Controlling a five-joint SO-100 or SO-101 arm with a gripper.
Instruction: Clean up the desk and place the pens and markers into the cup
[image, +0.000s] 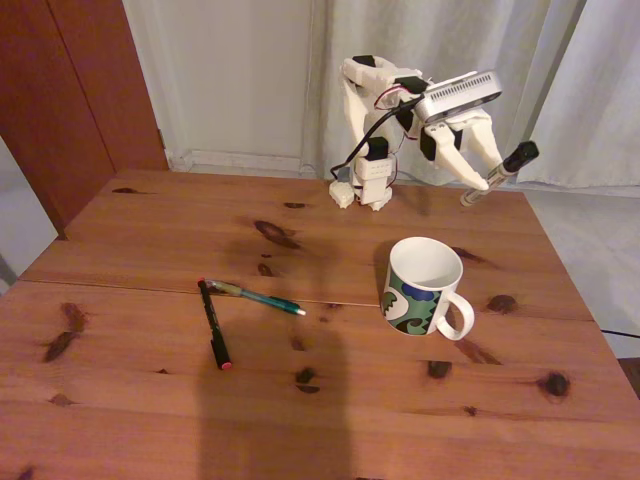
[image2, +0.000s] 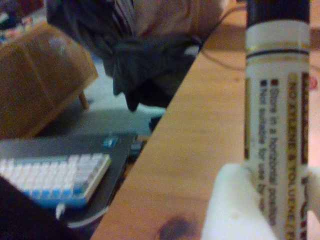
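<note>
In the fixed view my gripper (image: 484, 176) is raised above the back right of the desk (image: 140, 400) and shut on the white marker (image: 503, 170), whose black cap points up and to the right. The wrist view shows that marker (image2: 276, 125) close up, upright with printed text, held between the white fingers (image2: 235, 207). The white cup (image: 425, 285) with its green and blue pattern stands below and in front of the gripper, handle toward the front right. A teal pen (image: 262, 298) and a black pen (image: 214, 325) with red tip lie left of the cup, touching at their far ends.
The arm's base (image: 375, 185) sits at the desk's back edge, before pale curtains. In the wrist view the desk edge (image2: 165, 150) runs diagonally, and beyond it lie a keyboard (image2: 50, 175), a wooden piece of furniture (image2: 40, 75) and dark cloth (image2: 150, 65).
</note>
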